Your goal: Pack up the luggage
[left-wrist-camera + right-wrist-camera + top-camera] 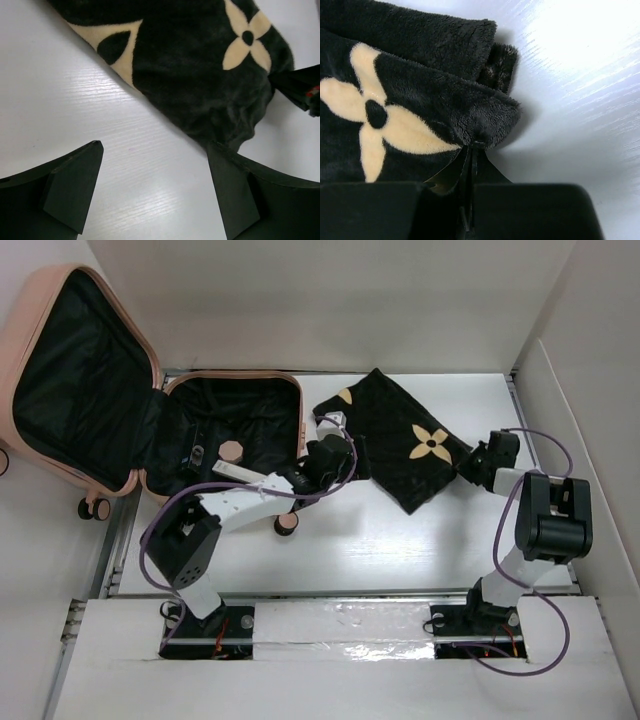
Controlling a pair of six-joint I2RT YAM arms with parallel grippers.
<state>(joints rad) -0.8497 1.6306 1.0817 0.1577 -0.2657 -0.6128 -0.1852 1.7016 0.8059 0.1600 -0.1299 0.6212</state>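
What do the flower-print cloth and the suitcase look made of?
Black flower-print cloth: soft plush or fleece, matte, judging by its fuzzy nap and rounded folds. Pink suitcase: probably moulded hard plastic, smooth shell with rounded corners, standing open rigidly; its black lining looks like thin fabric, unconfirmed.

No text, brand name, number or label can be read in any view. The only marks are pale four-petal flower and leaf-shaped prints on the black cloth [400, 440], and they carry no letters. The luggage [80, 380] shows no legible lettering on its shell or lining.
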